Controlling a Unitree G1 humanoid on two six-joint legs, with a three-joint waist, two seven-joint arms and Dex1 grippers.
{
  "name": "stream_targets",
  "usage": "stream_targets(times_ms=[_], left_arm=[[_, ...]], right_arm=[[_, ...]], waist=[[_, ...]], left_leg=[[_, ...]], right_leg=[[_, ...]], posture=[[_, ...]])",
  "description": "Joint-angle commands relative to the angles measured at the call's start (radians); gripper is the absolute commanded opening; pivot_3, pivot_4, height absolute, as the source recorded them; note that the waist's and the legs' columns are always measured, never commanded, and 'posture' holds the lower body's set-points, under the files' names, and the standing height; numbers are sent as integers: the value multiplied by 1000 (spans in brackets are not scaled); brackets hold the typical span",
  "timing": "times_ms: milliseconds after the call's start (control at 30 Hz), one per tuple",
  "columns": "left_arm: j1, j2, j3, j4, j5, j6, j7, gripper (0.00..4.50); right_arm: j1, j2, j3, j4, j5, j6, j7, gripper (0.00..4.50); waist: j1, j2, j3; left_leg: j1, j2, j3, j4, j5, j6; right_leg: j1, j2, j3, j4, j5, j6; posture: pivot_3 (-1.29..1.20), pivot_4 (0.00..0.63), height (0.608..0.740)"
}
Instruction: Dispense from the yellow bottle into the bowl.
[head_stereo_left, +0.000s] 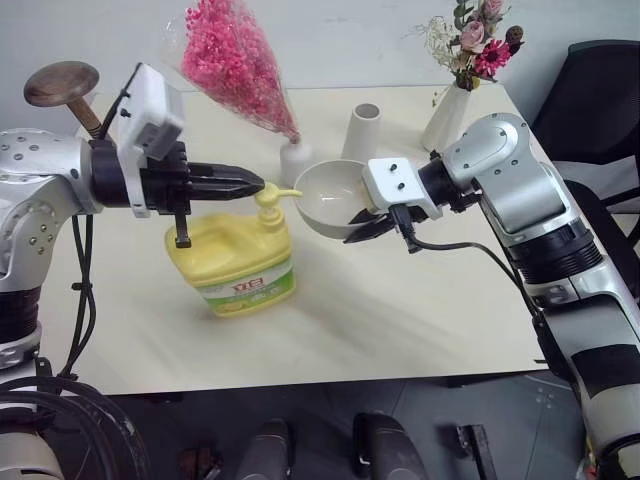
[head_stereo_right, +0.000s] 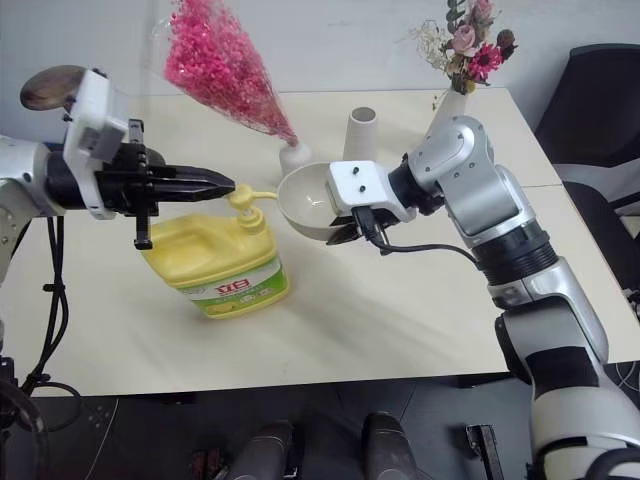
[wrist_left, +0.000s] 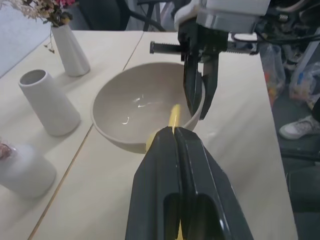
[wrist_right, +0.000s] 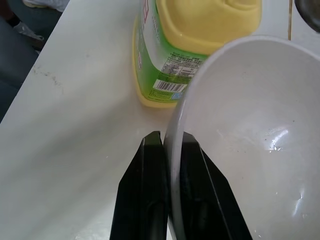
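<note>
Yellow bottle (head_stereo_left: 232, 262): stands upright on the tabletop (head_stereo_left: 400, 320), label facing the camera; its pump spout points toward the bowl.
Bowl (head_stereo_left: 330, 198): held clear above the tabletop, tilted, its rim just beside the spout tip.
Left pincer (head_stereo_left: 252, 183): 2 fingers pressed together, nothing between them; tips sit on top of the bottle's pump head. In the left wrist view the yellow spout shows just past the closed fingertips (wrist_left: 172, 137), reaching over the bowl's rim.
Right pincer (head_stereo_left: 362, 228): clamped on the bowl's rim at the side away from the bottle, 1 finger inside the wall and 1 outside, as the right wrist view shows.
Bowl interior: pale, with small glossy highlights; whether any liquid lies in it cannot be told.
Background: 1 white cylindrical vase (head_stereo_left: 364, 131), 1 white vase with flowers (head_stereo_left: 448, 115), and a pink dried bouquet (head_stereo_left: 240, 65) stand behind on the tabletop, well apart from both pincers.
</note>
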Motion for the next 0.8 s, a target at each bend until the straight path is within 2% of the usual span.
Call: stream_targets(times_ms=[33, 333, 567, 800], left_arm=[[-25, -2, -17, 5, 54, -35, -24, 32], [-46, -46, -54, -6, 105, -57, -65, 32], [-3, -4, -118, -25, 198, -132, -149, 32], [37, -10, -129, -22, 211, -131, -150, 32]], right_arm=[[-44, -20, -2, -22, 35, 3, 67, 0], [-79, -54, 32, -32, 98, 29, 67, 0], [-87, -79, 59, -64, 139, 43, 67, 0], [-88, -86, 58, -100, 172, 59, 67, 0]], waist=[[0, 0, 0], [3, 0, 0], [1, 0, 0], [2, 0, 0]], left_leg=[[0, 0, 0, 0, 0, 0], [0, 0, -1, 1, 0, 0], [0, 0, 0, 1, 0, 0], [2, 0, 0, 1, 0, 0]], right_leg=[[0, 0, 0, 0, 0, 0], [1, -1, 0, 0, 0, 0], [1, -1, 0, 0, 0, 0], [3, -1, 0, 1, 0, 0]], posture=[[0, 150, 740], [0, 150, 740], [0, 150, 740], [0, 150, 740]])
